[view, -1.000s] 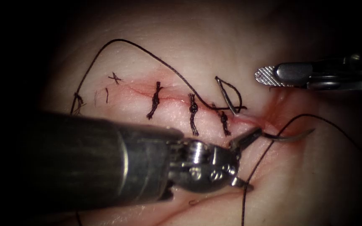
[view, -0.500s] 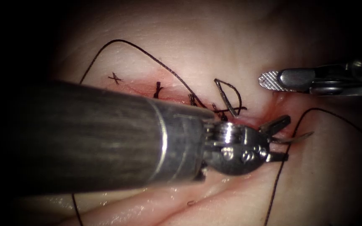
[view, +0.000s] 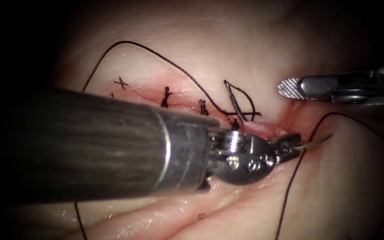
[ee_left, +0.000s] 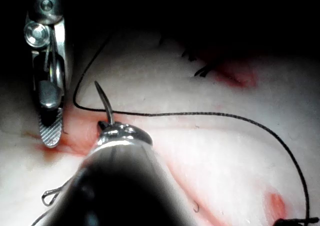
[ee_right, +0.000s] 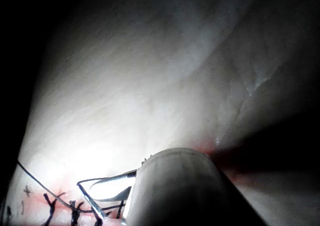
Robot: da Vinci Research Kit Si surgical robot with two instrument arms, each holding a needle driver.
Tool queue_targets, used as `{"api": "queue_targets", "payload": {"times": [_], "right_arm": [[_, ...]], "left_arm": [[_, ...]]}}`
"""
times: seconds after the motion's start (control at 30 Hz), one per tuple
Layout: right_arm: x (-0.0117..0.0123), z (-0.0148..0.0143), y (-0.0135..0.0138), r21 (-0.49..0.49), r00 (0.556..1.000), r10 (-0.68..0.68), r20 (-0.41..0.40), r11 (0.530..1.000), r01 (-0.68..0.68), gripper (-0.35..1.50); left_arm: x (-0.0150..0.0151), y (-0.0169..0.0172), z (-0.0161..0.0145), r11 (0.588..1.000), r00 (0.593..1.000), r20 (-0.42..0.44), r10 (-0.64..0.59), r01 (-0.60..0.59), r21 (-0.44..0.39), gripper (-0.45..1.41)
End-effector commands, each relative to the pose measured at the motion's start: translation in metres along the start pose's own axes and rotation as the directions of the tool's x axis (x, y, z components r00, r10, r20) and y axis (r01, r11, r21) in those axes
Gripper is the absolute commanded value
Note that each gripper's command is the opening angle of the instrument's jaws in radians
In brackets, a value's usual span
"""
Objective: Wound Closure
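The tissue (view: 227,49) carries everything; a cut (view: 263,129) runs across it, reddened with red fluid (view: 290,116); dark knotted stitches (view: 166,97) cross the cut's left stretch; a thread (view: 174,66) lies in a long arc over the surface; a small thread loop (view: 241,103) rests just above the cut; an inked cross (view: 121,82) marks the cut's left end.

Dark ribbed shaft (view: 90,142), silver screwed wrist; right hand (view: 292,87) has cross-hatched metal.

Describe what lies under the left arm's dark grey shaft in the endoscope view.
Under the left arm's dark grey shaft lie the pale tissue and the red cut; three black stitch knots poke out above it. Their lower ends and the cut beneath are covered.
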Motion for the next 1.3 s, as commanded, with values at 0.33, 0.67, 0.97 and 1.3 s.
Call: {"api": "queue_targets", "payload": {"times": [0.33,0.67,0.97,1.3], "right_arm": [[0.0005,-0.0019,-0.0002,0.005,1.0,-0.01,-0.017,1.0,0.01,1.06],[-0.0002,-0.0016,-0.0005,0.022,0.999,-0.046,-0.015,0.999,0.047,1.13],[-0.0005,-0.0015,-0.0006,0.029,0.999,-0.048,-0.009,0.998,0.048,1.04],[-0.0011,-0.002,-0.0006,0.017,0.96,-0.279,0.003,0.96,0.279,0.79]], "left_arm": [[0.0035,-0.0009,-0.0045,0.971,0.937,-0.261,-0.232,0.238,-0.008,-0.45],[0.0028,-0.0003,-0.0083,0.863,0.729,-0.462,-0.505,0.419,-0.283,-0.45],[0.0031,0.0021,-0.0094,0.668,0.439,-0.504,-0.744,0.471,-0.576,-0.45],[0.0063,0.0034,-0.0145,0.421,0.14,-0.403,-0.904,0.443,-0.791,-0.45]]}}
